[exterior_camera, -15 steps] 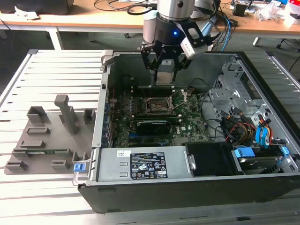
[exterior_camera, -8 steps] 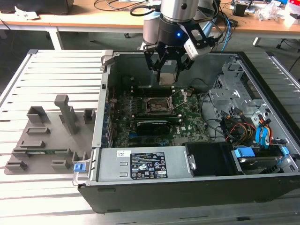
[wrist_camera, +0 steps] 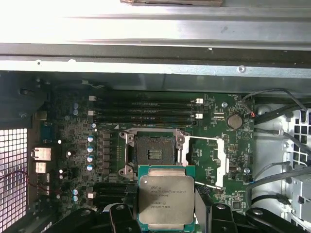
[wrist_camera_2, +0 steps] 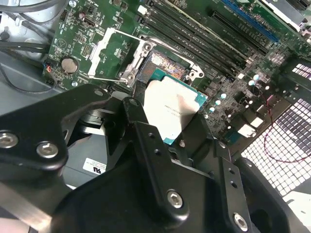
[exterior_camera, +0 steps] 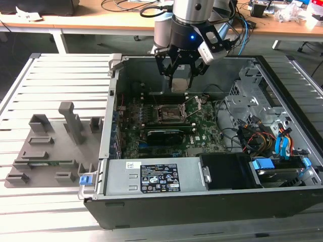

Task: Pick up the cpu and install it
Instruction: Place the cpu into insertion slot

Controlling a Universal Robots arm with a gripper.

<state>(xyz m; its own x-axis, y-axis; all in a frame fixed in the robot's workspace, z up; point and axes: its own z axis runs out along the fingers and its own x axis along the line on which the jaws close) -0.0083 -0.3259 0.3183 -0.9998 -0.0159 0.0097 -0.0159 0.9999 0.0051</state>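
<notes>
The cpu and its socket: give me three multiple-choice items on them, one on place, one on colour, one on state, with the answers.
1. Where is the cpu? A seated in the socket; B held in the end effector; C lying flat on the motherboard.
2. What colour is the motherboard? A red; B white; C green.
3. How does the socket's metal frame stand? A swung open; B clamped over a chip; C missing.
Answers: B, it hangs gripped above the board; C, green shows in every view; A, the frame lies beside the bare socket.
</notes>
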